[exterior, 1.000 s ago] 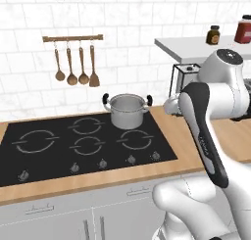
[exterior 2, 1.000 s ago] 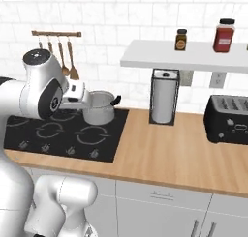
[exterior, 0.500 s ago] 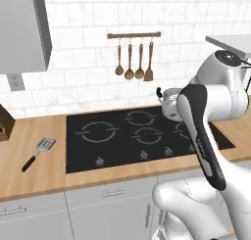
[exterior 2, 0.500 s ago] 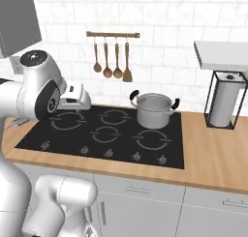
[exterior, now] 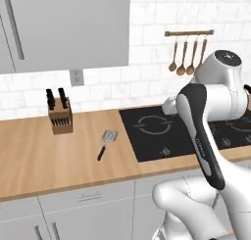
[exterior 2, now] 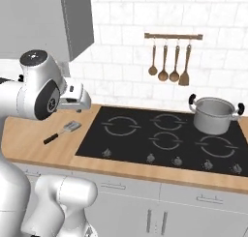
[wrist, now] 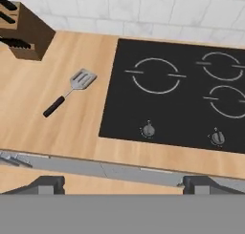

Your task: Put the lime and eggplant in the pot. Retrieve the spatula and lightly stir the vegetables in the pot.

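The two-finger gripper [wrist: 122, 183] hung above the front edge of the wooden counter [wrist: 62, 132], its dark fingertips [wrist: 45, 184] set wide apart at the bottom of the hand view, nothing between them. Ahead of it and off toward the left tip lay the spatula with the flat slotted grey metal blade and thin black handle [wrist: 68, 92], flat on the wood, well clear of the gripper. The handle pointed back toward the counter's front edge; the blade pointed toward the wall. It sat just left of the black glass cooktop [wrist: 177, 99], not touching it.

From the left base view, the spatula [exterior: 106, 142] rested between the cooktop [exterior: 162, 136] and the brown wooden knife block with black-handled knives [exterior: 60, 114], which stood farther back. The white arm's hand reached out over the cooktop's near corner.

From the right base view, the gripper's white hand [exterior 2: 75, 98] hovered above and just behind the spatula [exterior 2: 62, 132], apart from it.

Farther off, the round shiny steel pot with two small black side handles [exterior 2: 213, 114] stood on the cooktop's far right burner, well apart from the gripper. What lay inside could not be told from this angle.

Beyond, on the white tiled wall, brown wooden spoons and a wooden spatula [exterior 2: 169, 62] hung from a rail.
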### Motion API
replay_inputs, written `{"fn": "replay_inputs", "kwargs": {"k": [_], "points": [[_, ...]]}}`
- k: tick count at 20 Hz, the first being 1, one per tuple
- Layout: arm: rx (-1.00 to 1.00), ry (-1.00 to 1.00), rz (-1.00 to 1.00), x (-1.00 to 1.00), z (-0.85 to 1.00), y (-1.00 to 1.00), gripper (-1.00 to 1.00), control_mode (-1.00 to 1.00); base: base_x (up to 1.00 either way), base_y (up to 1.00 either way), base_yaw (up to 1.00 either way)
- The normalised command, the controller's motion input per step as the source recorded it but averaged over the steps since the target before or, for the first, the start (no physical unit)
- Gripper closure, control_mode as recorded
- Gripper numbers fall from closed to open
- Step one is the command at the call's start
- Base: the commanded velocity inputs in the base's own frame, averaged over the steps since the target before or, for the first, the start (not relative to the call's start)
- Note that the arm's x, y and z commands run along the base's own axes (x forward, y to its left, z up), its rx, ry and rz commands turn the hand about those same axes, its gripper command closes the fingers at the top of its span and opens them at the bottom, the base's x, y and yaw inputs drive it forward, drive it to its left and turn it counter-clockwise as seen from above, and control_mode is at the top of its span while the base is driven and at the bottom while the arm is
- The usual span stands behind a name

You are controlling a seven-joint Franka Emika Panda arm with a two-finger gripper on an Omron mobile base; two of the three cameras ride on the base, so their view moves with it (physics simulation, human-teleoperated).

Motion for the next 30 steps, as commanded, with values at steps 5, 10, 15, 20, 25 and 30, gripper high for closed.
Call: {"fn": "replay_inputs", "kwargs": {"k": [5, 10, 15, 20, 25, 30], "points": [[0.0, 0.0, 0.0, 0.0, 0.0, 0.0, -1.0, 1.0, -0.07, 1.0, -0.01], [-0.09, 0.1, -0.1, 0.1, -0.54, 0.31, -1.0, -1.0, 0.04, 0.2, -0.01], [-0.06, 0.37, -0.19, 0.01, -0.91, 0.29, -1.0, -1.0, 0.0, 0.0, 0.0], [0.0, 0.14, -0.19, 0.36, -0.73, 0.27, -1.0, -1.0, 0.0, 0.0, 0.0], [0.0, 0.02, -0.19, 0.53, -0.5, 0.13, -1.0, -1.0, 0.0, 0.0, 0.0], [-0.02, 0.0, -0.19, 0.71, -0.71, -0.12, -1.0, -1.0, 0.0, 0.0, 0.0]]}}
